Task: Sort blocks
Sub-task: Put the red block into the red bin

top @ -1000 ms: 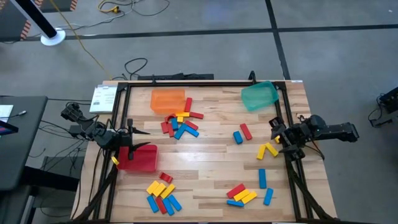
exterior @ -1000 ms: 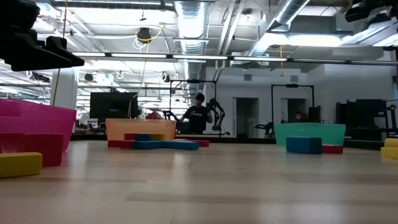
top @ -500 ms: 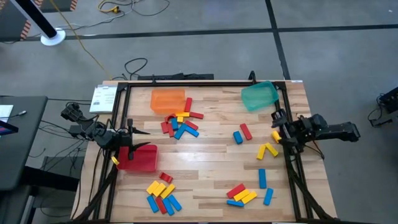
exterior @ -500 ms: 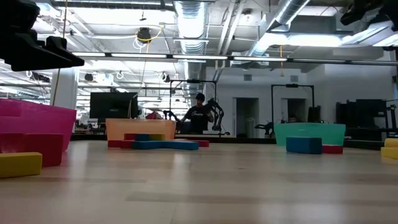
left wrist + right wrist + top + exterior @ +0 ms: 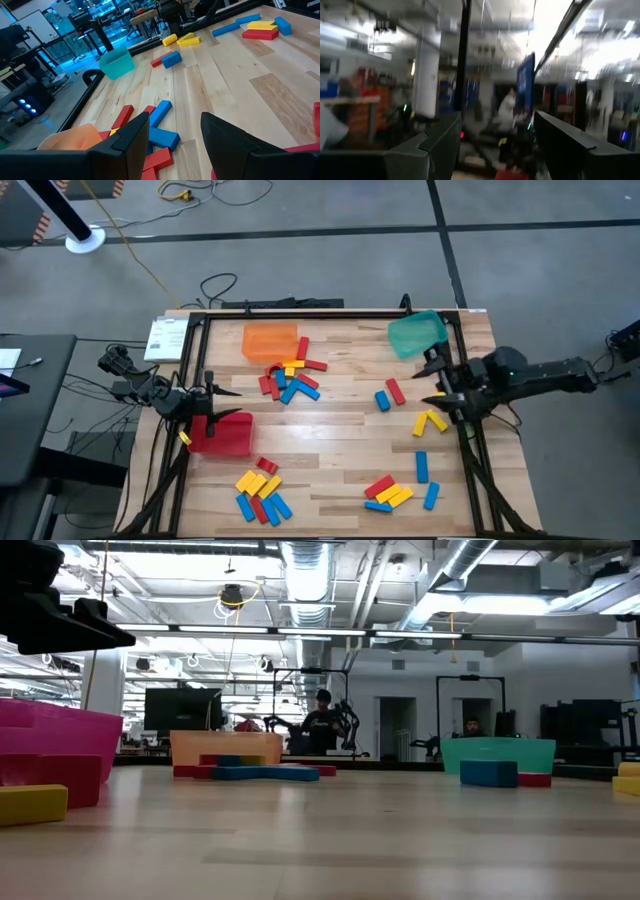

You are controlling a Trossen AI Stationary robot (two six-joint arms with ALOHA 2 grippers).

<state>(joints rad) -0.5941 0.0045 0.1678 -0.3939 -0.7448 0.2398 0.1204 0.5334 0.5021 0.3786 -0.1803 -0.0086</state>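
The small flat red, blue and yellow blocks (image 5: 290,377) lay scattered in clusters across the wooden bench (image 5: 330,440), between a translucent orange bin (image 5: 270,340), a green bin (image 5: 416,334) and a red bin (image 5: 222,432). The left gripper (image 5: 225,404) hung over the red bin, jaws apart and empty. The right gripper (image 5: 432,376) hovered near the bench's right edge, just beside the green bin, jaws wide apart, holding nothing.

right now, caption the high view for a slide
Red, blue and yellow blocks scattered between three bins; both open tools are at the table's sides.
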